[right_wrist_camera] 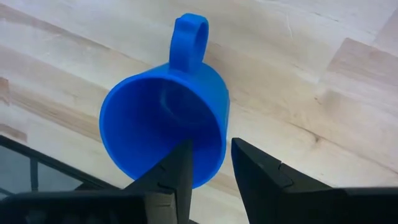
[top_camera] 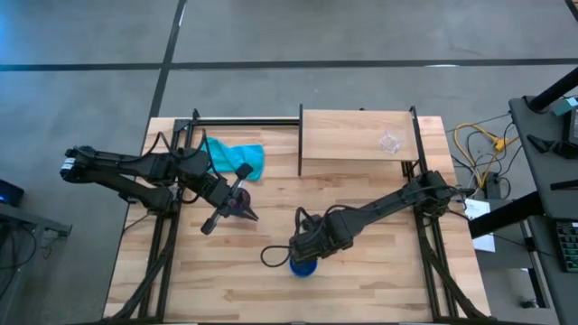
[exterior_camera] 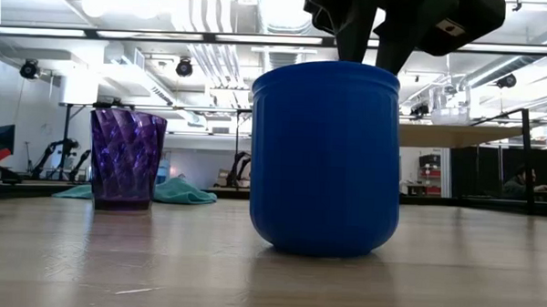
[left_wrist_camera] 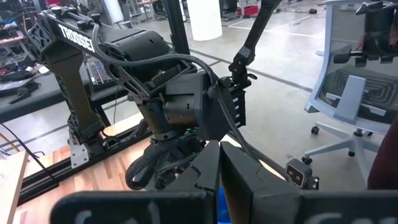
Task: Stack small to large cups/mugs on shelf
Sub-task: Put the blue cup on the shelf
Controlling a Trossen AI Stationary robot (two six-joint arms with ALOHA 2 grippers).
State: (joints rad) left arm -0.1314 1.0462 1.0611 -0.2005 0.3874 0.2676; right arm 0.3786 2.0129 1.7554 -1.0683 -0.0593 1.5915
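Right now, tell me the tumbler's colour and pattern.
Purple, with twisted ribs; the tumbler shows best in the low view.

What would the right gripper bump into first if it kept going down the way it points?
The blue mug. The right gripper points down with its fingers astride the mug's rim, one inside and one outside, so it would probably meet the mug's wall or bottom before the tabletop.

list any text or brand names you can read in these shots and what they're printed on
"TROSSE": white capital letters on the dark robot arm in the left wrist view; the word runs on out of sight behind a cable.
No other text can be read: none shows on the blue mug, the purple tumbler or the shelf.
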